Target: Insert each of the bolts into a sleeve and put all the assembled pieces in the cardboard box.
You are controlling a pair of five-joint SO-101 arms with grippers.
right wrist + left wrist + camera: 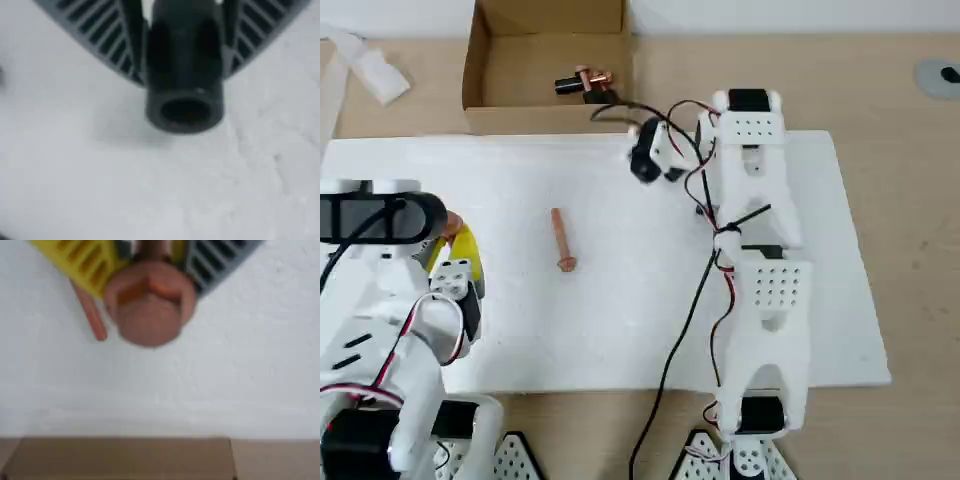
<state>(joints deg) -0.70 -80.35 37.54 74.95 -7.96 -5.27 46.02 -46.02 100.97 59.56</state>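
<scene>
Bolt [150, 310] — left gripper [148, 282]; sleeve [184, 95] — right gripper [185, 70]

Pale wooden counter [910, 200]. Carries one white rectangular foam sheet [620, 320] across its middle, and one open brown cardboard box [472, 70] at the sheet's far edge. One copper-coloured metal bolt [561, 238] lies flat on the sheet. A bent white strip [370, 65] sits at one far corner, a grey round disc [935, 77] at the other.
</scene>
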